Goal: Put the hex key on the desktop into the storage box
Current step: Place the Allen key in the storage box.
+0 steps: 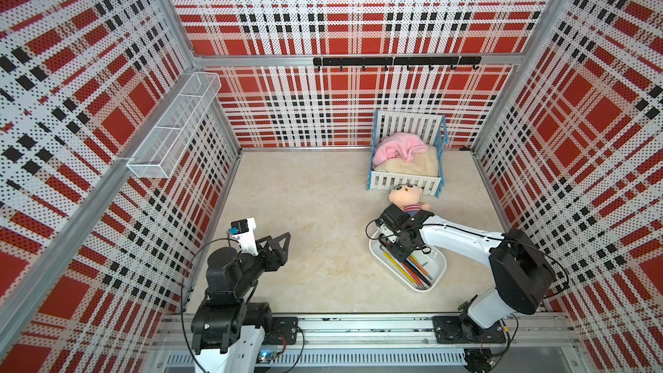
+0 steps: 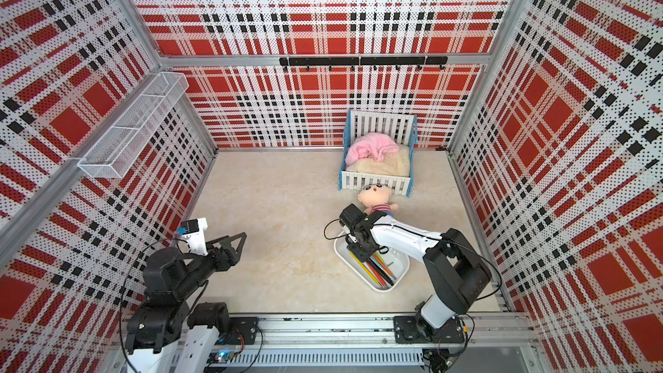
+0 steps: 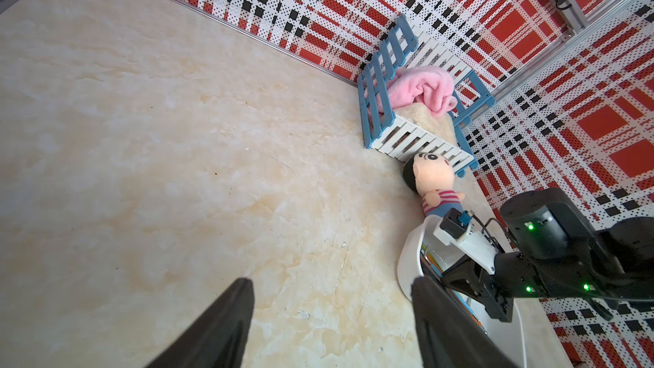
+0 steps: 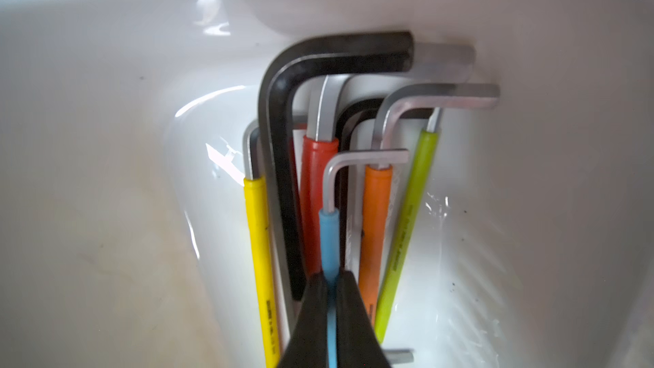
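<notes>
right tool: clamped on the blue-sleeved hex key and lowered inside the storage box.
blue-sleeved hex key: gripped by its long arm between the fingers, with the bent end toward the box's end wall; it is seen over the other keys, and contact with them cannot be told.
other keys: yellow, black, red, orange and green shafts are laid side by side along the box floor.
storage box: set on the bench, beside the right arm.
left tool: fingers apart, nothing held, raised over the bench well apart from the box.
surroundings: a doll is seen just beyond the box, before a crib.
</notes>
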Tool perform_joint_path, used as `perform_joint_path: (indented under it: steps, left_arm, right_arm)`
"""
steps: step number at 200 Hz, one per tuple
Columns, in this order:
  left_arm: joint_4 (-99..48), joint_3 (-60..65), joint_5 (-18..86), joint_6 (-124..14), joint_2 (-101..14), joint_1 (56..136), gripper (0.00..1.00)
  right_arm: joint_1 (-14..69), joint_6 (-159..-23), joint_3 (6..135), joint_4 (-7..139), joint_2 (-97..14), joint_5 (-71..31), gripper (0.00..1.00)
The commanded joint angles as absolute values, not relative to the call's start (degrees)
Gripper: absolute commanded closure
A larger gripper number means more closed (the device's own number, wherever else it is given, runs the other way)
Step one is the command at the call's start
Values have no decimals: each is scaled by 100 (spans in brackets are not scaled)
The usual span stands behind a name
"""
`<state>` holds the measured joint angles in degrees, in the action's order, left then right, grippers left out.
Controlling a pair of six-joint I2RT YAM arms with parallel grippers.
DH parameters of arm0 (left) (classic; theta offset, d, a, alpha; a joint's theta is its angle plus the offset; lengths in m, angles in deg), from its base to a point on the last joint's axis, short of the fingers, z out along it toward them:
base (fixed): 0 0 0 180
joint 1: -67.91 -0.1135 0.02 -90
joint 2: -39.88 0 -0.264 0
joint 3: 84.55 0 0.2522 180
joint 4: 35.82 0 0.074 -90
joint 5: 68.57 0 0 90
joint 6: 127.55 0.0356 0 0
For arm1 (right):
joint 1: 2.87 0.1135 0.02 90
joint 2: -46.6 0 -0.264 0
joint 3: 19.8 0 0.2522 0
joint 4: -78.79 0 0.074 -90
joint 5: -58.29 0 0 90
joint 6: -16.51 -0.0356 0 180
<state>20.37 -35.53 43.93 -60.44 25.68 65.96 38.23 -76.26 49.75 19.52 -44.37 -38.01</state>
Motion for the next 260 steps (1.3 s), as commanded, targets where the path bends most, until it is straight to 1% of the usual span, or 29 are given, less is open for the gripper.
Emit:
perform_joint_path:
  steps: [1, 78, 79, 80, 81, 84, 102, 127, 164, 170, 175, 183, 188, 190, 192, 193, 195, 196, 198, 210, 211, 212, 213, 215, 228, 237, 243, 251, 260]
  left_arm:
    - [1901, -3591, 4436, -6022, 2556, 6528, 24]
    - [1902, -3581, 4428, -6031, 2515, 6526, 24]
    - [1900, -3577, 4428, -6031, 2509, 6522, 24]
    - [1899, -3575, 4428, -6031, 2501, 6525, 24]
    - [1899, -3574, 4428, -6031, 2502, 6522, 24]
    - [1899, -3573, 4428, -6031, 2498, 6524, 24]
    - [1902, -3573, 4418, -6031, 2484, 6519, 24]
    - [1903, -3556, 4371, -6065, 2435, 6519, 24]
    - [1685, -3326, 4253, -6302, 2147, 6519, 24]
    - [1590, -3276, 4227, -6375, 2046, 6518, 24]
    - [1486, -3241, 4198, -6462, 1944, 6521, 24]
    - [1301, -3183, 4169, -6591, 1755, 6519, 23]
    - [1159, -3146, 4160, -6667, 1624, 6519, 23]
    - [1096, -3136, 4156, -6700, 1566, 6521, 23]
    - [1034, -3116, 4145, -6739, 1523, 6519, 23]
    - [1001, -3111, 4137, -6754, 1512, 6519, 22]
    - [944, -3093, 4120, -6790, 1437, 6519, 22]
    - [912, -3086, 4107, -6801, 1398, 6519, 22]
    - [881, -3069, 4082, -6830, 1332, 6517, 21]
    - [623, -2870, 3901, -6889, 863, 6519, 16]
    - [606, -2848, 3878, -6895, 817, 6519, 12]
    - [593, -2828, 3859, -6894, 772, 6519, 6]
    - [582, -2809, 3840, -6893, 749, 6519, 2]
    - [561, -2766, 3800, -6893, 640, 6519, 0]
    - [350, -2490, 3455, -6921, 155, 6544, 1]
    - [85, -2386, 3149, -6915, 38, 6631, 1]
    - [-24, -2321, 2881, -6873, -30, 6694, 1]
    - [-112, -2269, 2434, -6876, -160, 6780, 1]
    - [-107, -2180, 1621, -6938, -378, 6880, 1]
  right_arm:
    - [3798, -7608, 5120, 1988, -4485, -3768, 100]
    - [3798, -7615, 5311, 1972, -4697, -3772, 100]
    - [3795, -7750, 5322, 1873, -4699, -3771, 100]
    - [3797, -7822, 5326, 1824, -4699, -3770, 94]
    - [3794, -7854, 5332, 1799, -4700, -3769, 91]
    - [3793, -7896, 5344, 1774, -4705, -3775, 87]
    - [3794, -7972, 5406, 1735, -4673, -3846, 82]
    - [3798, -8077, 5523, 1659, -4495, -3882, 71]
    - [3791, -8208, 6043, 1340, -4208, -4178, 69]
    - [3768, -8253, 6193, 1319, -4109, -4263, 68]
    - [3723, -8301, 6321, 1329, -4012, -4305, 65]
    - [3608, -8386, 6561, 1361, -3867, -4313, 58]
    - [3512, -8413, 6720, 1380, -3778, -4313, 58]
    - [3469, -8457, 6782, 1417, -3753, -4315, 42]
    - [3407, -8477, 6833, 1439, -3716, -4320, 31]
    - [3384, -8493, 6872, 1453, -3703, -4321, 21]
    - [3325, -8516, 6934, 1475, -3677, -4315, 7]
    - [3299, -8531, 6962, 1484, -3666, -4314, 4]
    - [3242, -8565, 7032, 1502, -3644, -4314, 1]
    - [2796, -8815, 7399, 1612, -3503, -4262, 0]
    - [2749, -8838, 7427, 1623, -3486, -4248, 0]
    - [2703, -8858, 7446, 1633, -3473, -4232, 0]
    - [2663, -8886, 7469, 1656, -3463, -4207, 0]
    - [2566, -8929, 7512, 1681, -3430, -4164, 0]
    - [1929, -9207, 7608, 1977, -3150, -3775, 0]
    - [1510, -9262, 7465, 2387, -2860, -3333, 0]
    - [1304, -9281, 7309, 2647, -2684, -3211, 0]
    - [1210, -9338, 7051, 3048, -2369, -3465, 0]
    - [1207, -9421, 6863, 3332, -2088, -3979, 0]
